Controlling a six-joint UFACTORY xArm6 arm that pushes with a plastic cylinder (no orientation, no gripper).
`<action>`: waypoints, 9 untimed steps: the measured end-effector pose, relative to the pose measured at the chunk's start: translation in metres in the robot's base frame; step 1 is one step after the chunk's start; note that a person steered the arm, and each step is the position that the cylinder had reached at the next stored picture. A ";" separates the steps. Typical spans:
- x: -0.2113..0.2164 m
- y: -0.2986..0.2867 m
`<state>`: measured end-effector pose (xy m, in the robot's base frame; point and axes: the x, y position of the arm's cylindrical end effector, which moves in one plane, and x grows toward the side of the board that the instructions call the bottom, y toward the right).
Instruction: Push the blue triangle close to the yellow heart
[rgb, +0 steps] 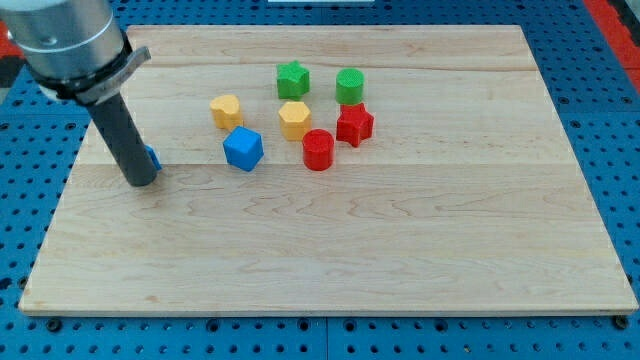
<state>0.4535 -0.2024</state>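
Blue triangle (152, 158) sits at the view's left side of the wooden board (330, 250), almost fully hidden behind the rod, so you only see a small blue sliver poking out on the rod's right edge and can't confirm its shape. My tip (141, 183) is down at the board, right against that sliver, touching or nearly so; exact contact you can't tell. No jaws on this rod, nothing held, it only rests beside the block. Yellow heart (294, 119) is well apart toward the view's right, at the left edge of the cluster; heart shape clearly readable. A second yellow block (226, 110) lies right of it. Blue cube (243, 148) sits just below and between those two yellows. Green star (293, 79) and green cylinder (350, 86) are at the cluster's top. Red star (354, 125) is just right of the yellow hexagon, red cylinder (318, 149) just below it.
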 end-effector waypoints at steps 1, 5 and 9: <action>-0.018 -0.015; -0.079 -0.025; -0.064 0.003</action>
<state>0.3900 -0.1989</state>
